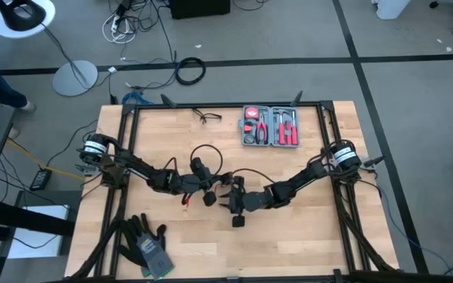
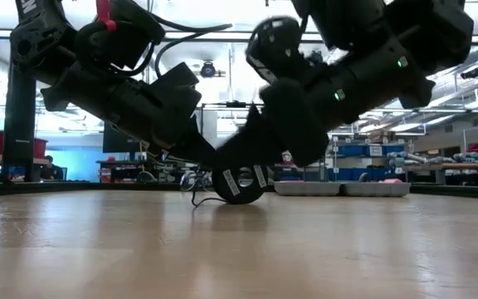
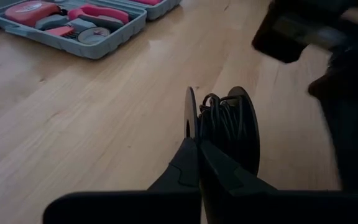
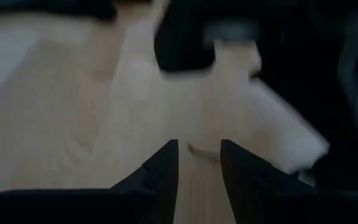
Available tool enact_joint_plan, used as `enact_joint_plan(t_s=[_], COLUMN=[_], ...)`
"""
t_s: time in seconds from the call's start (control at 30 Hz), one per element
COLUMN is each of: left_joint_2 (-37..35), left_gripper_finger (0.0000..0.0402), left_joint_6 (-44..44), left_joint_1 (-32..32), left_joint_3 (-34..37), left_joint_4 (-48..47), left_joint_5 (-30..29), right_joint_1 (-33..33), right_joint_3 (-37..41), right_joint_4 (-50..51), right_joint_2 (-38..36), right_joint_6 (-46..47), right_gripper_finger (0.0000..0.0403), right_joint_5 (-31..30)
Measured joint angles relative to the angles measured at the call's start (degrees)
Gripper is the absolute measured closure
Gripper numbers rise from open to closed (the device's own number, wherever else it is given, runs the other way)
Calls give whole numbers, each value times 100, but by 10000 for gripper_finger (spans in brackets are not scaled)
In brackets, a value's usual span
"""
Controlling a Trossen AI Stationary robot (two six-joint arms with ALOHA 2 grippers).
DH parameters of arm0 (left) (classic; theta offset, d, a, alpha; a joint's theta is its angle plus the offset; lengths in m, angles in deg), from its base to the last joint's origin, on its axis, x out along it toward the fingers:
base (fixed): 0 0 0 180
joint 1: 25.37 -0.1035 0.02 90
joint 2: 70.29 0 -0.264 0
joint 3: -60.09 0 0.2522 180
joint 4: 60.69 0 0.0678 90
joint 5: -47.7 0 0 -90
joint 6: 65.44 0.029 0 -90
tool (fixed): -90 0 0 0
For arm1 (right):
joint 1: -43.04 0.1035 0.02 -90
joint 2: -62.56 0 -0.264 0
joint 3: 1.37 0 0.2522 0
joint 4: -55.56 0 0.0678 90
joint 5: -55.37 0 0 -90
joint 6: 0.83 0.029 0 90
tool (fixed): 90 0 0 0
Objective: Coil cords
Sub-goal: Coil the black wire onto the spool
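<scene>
A wooden table (image 1: 289,236) seen from above, with two dark robot arms reaching in from the left and right edges and meeting near its middle

The left gripper (image 3: 197,144) has its two fingers pressed fully together. Its tips pinch the rim of a small black spool (image 3: 225,127), which stands on edge on the table. A thin black cord (image 1: 203,153) is wound in many turns between the spool's two round discs. From above, the left arm's own cable loops out from its wrist toward the far side of the table, then curves back to the arm.

The right gripper (image 4: 199,163) sits just beside the left one, near the table's centre. Its fingers stand partly apart with bare wood showing between them, and they hold nothing. A short dark streak lies on the wood past the fingertips; what it is cannot be told.

From table height, both arms slope down to one low point where a round black disc (image 2: 239,183) with pale markings rests on the wood.

At the far edge of the table lies an open grey tool case (image 1: 270,126) with red-handled tools. A small wire item (image 1: 207,116) lies near it. A pair of dark gloves (image 1: 146,244) lies at the near left corner
</scene>
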Motion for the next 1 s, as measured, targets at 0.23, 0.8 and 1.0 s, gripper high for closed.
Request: enact_joint_plan(t_s=[0.23, 0.8, 1.0], left_joint_2=[-2, 0, 0], left_gripper_finger=[401, 401, 401], left_joint_6=[24, 2, 0], left_joint_1=[0, -2, -2], left_joint_3=[0, -11, -7], left_joint_4=[29, 57, 64], left_joint_5=[-3, -22, -26], right_joint_1=[0, -29, -56], right_joint_3=[-71, -589, -588], right_joint_4=[-47, 280, 278], right_joint_2=[86, 640, 636], right_joint_6=[-58, -131, -76], right_gripper_finger=[285, 285, 305], right_joint_5=[-13, -150, -147])
